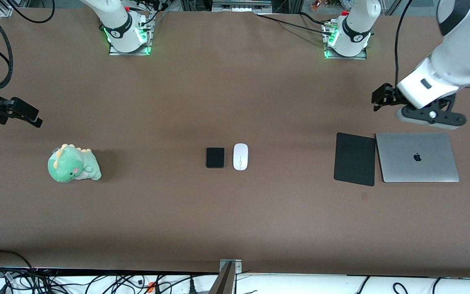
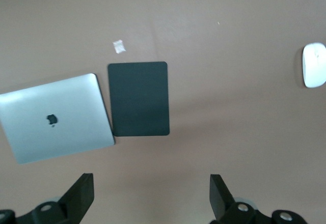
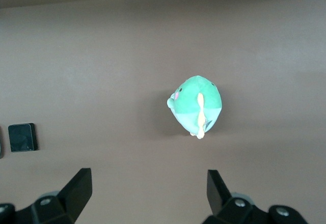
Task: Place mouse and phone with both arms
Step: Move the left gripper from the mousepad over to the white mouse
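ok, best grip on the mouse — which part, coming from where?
Probably straight down from above, fingers across the narrow waist of the mouse. It lies flat, long axis toward the front camera; the phone sits close beside it, apart, so that finger's gap is tight. Left gripper is open.

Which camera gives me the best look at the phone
The front view: the phone lies whole and unblocked mid-table, right beside the mouse, on the side toward the right arm's end. The right wrist view catches it small at the picture's edge. The left wrist view does not show it.
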`<action>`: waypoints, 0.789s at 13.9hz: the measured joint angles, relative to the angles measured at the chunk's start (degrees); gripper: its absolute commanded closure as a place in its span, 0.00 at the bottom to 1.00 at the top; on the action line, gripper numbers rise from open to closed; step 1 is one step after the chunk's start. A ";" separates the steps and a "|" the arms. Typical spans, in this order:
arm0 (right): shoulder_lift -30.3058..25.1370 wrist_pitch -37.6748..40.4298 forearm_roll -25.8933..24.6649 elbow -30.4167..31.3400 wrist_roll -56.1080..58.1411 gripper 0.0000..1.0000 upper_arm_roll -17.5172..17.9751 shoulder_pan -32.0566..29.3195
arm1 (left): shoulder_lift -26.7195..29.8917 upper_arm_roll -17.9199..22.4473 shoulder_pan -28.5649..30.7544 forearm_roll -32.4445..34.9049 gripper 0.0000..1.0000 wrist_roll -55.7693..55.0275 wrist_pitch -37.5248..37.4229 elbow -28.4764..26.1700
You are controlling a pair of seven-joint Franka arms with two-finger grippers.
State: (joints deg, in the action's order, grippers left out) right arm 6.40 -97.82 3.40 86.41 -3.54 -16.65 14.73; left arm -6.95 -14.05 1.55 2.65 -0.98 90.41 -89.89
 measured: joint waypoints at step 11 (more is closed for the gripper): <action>-0.55 -0.07 0.82 -0.22 -0.09 0.00 6.84 -9.23 | -15.92 -3.22 -11.64 -3.57 0.00 -7.12 22.54 0.60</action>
State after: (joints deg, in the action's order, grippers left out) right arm 5.86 -97.90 4.22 86.19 -3.63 -9.81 5.50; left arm -22.87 -17.27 -10.08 -0.92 -8.10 112.95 -89.28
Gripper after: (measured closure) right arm 0.000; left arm 0.000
